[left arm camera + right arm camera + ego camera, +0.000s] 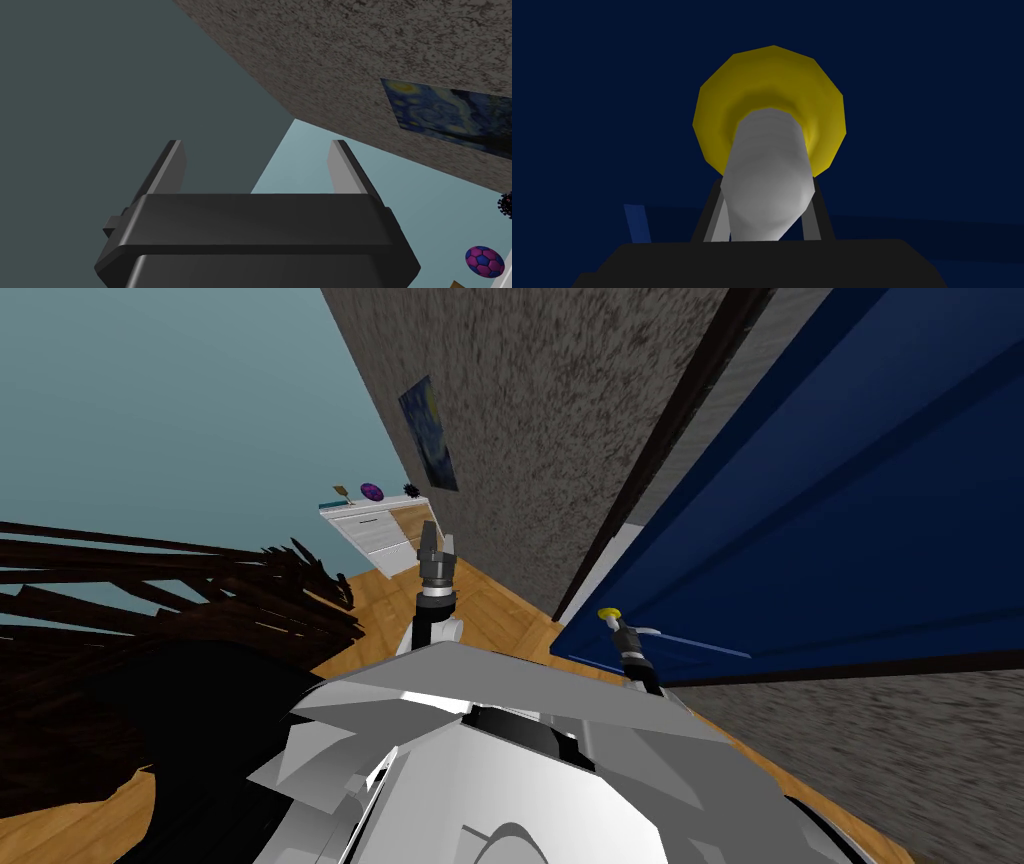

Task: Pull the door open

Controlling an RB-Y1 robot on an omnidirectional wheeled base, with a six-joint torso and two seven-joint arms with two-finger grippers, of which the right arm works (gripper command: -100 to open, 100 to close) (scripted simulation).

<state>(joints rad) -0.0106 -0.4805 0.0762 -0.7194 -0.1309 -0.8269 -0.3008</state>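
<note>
A dark blue door [840, 508] stands ajar at my right in a dark frame. Its grey handle [767, 175] sticks out from a round yellow plate [712, 120]. My right gripper [764, 220] is shut on the handle, its fingers [719, 215] pressing the handle's sides; in the head view the right gripper [622, 633] sits at the door's near edge by the yellow plate [607, 613]. My left gripper [437, 540] is raised in front of me, open and empty, its fingers [170, 165] wide apart.
A speckled grey wall [540, 418] with a blue painting [430, 433] runs left of the door. A white cabinet [375, 533] with small objects stands far back. A large plant with dark brown leaves stands at my left on the wooden floor [500, 618].
</note>
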